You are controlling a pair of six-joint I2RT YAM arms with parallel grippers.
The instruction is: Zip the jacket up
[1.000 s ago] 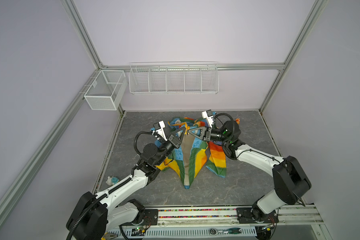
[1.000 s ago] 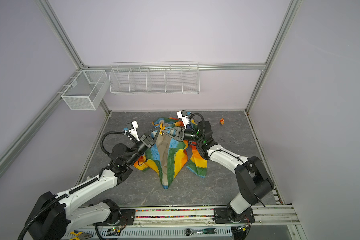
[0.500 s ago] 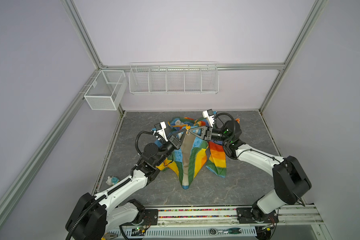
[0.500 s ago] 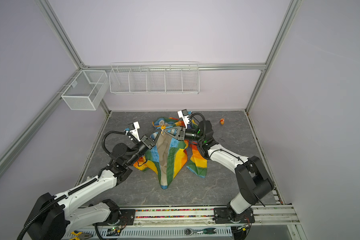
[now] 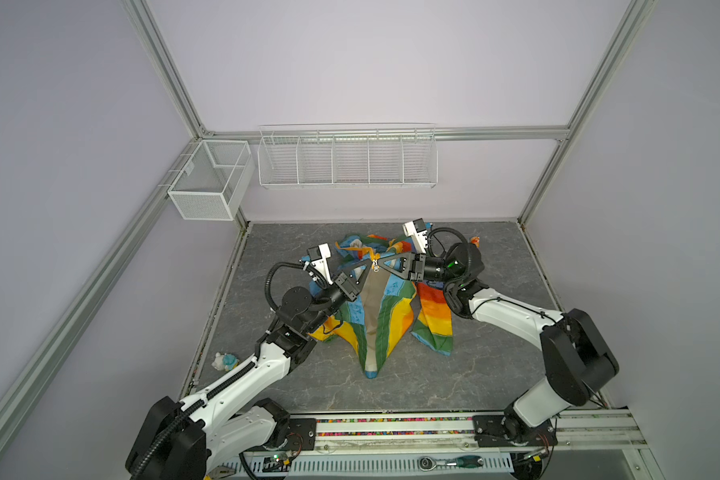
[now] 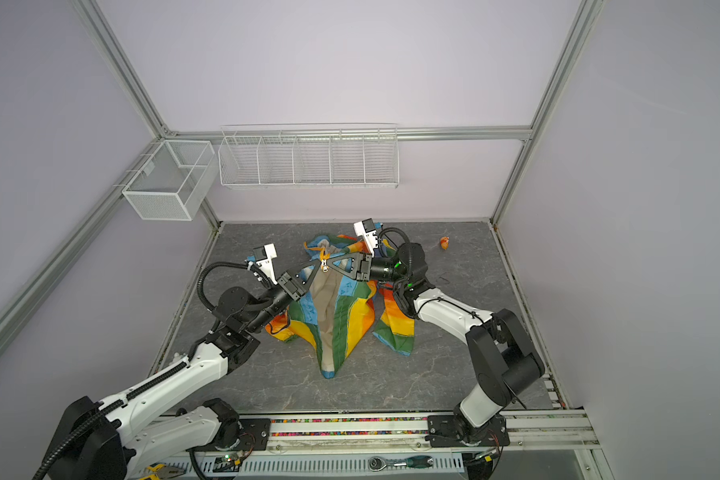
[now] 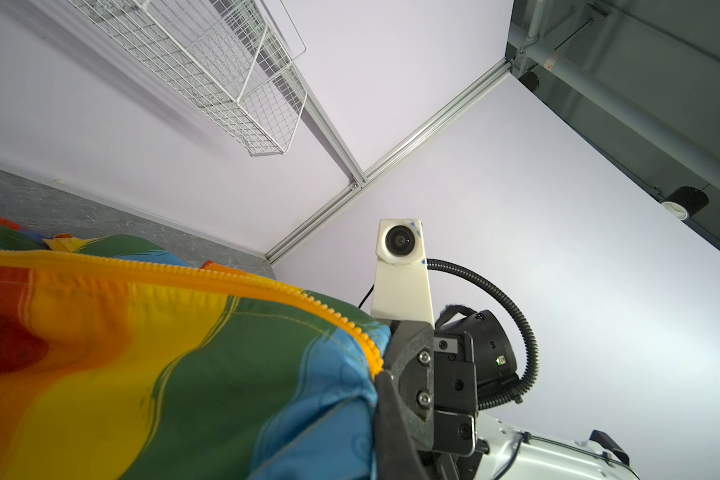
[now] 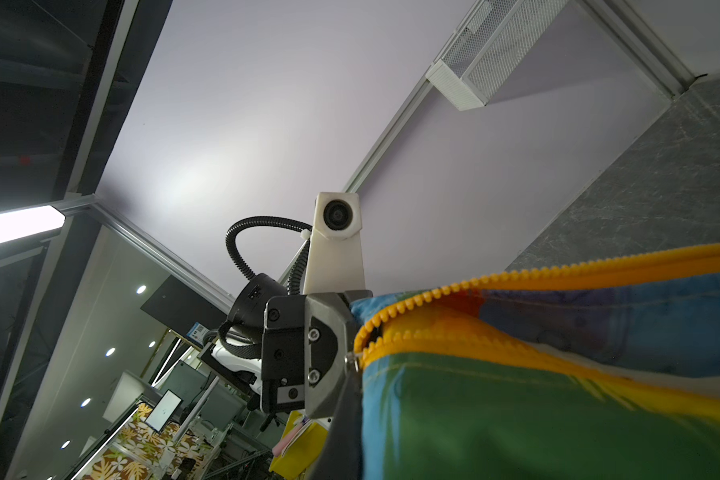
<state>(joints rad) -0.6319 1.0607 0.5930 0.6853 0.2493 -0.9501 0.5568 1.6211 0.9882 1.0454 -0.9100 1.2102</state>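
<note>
Both grippers hold the rainbow jacket (image 5: pixel 391 320) up at a raised peak over the table (image 5: pixel 474 365). The left gripper (image 5: pixel 367 264) and right gripper (image 5: pixel 382 262) are clamped on it tip to tip beside the zipper slider (image 5: pixel 375 269), and its lower tip touches down. Cream lining (image 5: pixel 373 307) gapes between the panels and the orange teeth (image 8: pixel 516 274) diverge, so most of the zipping seems undone.

Both top views peer steeply down from high above the front rail (image 5: pixel 391 430) across the whole table (image 5: pixel 495 374), while each wrist view sits tight against the jacket (image 7: pixel 142 374), angled up past it, catching the other arm's wrist camera (image 7: pixel 400 241) and the lilac walls (image 7: pixel 516 187).
</note>
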